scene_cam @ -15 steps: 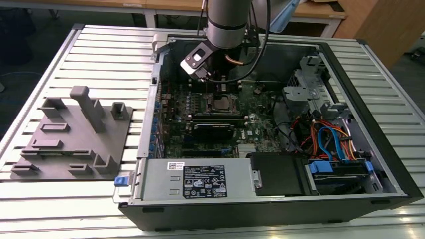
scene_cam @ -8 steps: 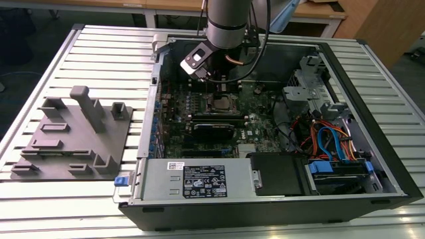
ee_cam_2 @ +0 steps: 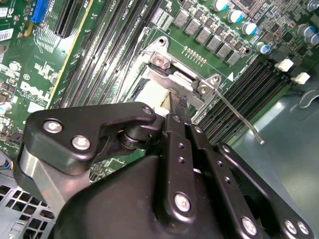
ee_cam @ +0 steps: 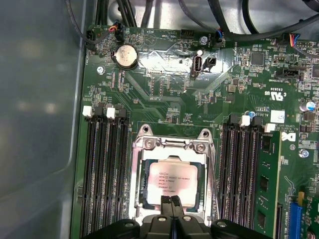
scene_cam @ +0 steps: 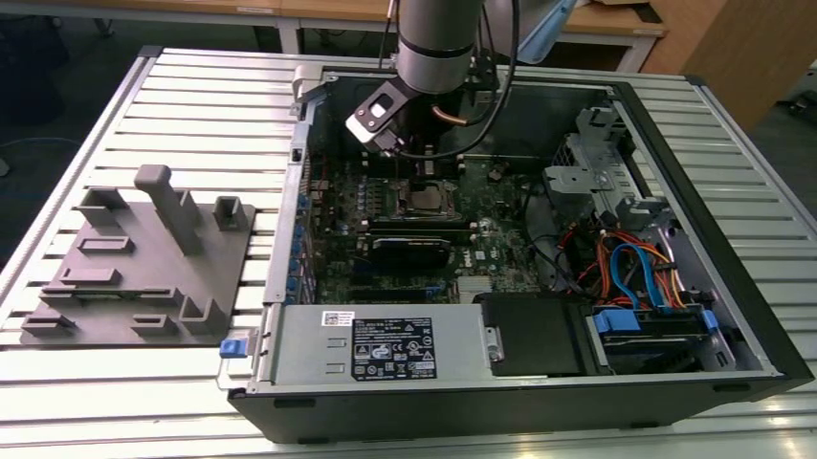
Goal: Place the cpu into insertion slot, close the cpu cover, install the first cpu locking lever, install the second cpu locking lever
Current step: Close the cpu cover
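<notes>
While my gripper (ee_cam: 171, 203) hangs at one edge of the cpu cover (ee_cam: 172, 149), I keep its fingers pressed together with nothing between them. The cpu (ee_cam: 172, 181) lies flat in the insertion slot (ee_cam: 142, 191), and the cover lies down around it, its silver-tan top showing through the window. Beside the cover, a thin locking lever (ee_cam_2: 239, 117) sticks out, its free end past the memory slots (ee_cam_2: 249, 89). The computer case (scene_cam: 537, 406) holding the cover rests on the tabletop (scene_cam: 191, 96).
</notes>
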Robot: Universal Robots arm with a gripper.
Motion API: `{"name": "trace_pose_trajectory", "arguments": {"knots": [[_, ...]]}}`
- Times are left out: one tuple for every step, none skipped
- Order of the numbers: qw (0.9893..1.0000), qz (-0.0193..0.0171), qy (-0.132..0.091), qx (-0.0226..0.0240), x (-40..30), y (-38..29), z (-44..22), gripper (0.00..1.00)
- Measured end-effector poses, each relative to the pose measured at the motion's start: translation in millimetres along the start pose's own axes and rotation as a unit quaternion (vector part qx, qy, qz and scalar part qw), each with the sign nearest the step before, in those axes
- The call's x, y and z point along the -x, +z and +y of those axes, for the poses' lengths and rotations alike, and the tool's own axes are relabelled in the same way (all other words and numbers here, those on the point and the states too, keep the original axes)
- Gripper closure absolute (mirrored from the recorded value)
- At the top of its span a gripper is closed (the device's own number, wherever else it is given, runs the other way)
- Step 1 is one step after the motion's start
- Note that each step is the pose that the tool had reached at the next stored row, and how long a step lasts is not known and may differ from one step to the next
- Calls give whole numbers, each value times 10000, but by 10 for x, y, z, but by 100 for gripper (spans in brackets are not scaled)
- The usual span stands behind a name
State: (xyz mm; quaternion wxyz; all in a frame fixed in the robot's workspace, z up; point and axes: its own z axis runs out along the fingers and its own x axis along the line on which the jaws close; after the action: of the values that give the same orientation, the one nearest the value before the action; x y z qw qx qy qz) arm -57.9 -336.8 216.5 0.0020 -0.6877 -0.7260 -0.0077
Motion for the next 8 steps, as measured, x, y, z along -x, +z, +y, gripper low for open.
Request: {"name": "trace_pose_trajectory", "arguments": {"knots": [[10000,0,0,0,-1,3,-12,90],[10000,0,-1,0,-1,6,-24,90],[10000,-1,-1,-1,-1,10,-39,90],[10000,-1,-1,-1,-2,15,-54,90],[10000,0,-1,-1,-3,23,-67,90],[10000,0,-2,-1,-4,33,-81,90],[10000,0,-3,-1,-4,45,-91,90],[10000,0,-3,-1,-4,59,-100,90]]}}
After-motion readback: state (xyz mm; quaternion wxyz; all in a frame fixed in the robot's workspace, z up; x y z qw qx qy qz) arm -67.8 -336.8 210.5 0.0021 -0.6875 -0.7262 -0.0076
